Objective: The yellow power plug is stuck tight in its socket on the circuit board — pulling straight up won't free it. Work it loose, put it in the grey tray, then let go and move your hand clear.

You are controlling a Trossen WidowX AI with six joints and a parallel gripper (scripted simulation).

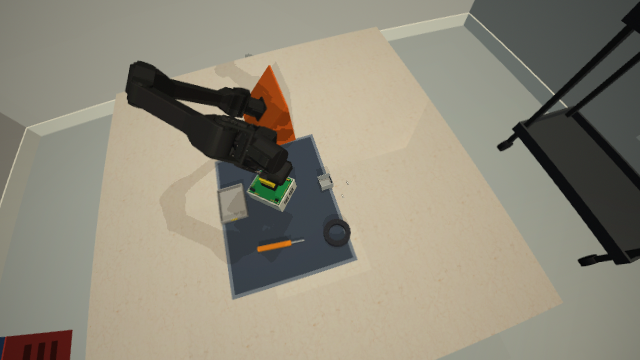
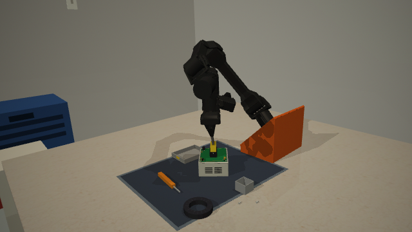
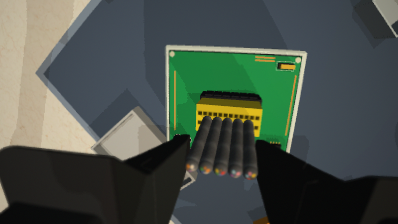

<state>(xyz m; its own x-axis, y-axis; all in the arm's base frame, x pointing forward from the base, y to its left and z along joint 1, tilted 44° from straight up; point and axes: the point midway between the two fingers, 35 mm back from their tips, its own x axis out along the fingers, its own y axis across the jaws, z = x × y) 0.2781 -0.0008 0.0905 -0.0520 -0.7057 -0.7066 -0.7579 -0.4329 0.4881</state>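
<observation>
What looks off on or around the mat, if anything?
Two tiny light bits lie loose on the table, outside the small grey open box; possibly strays, too small to identify. That box also straddles the mat's edge. Nothing looks visibly damaged.
</observation>
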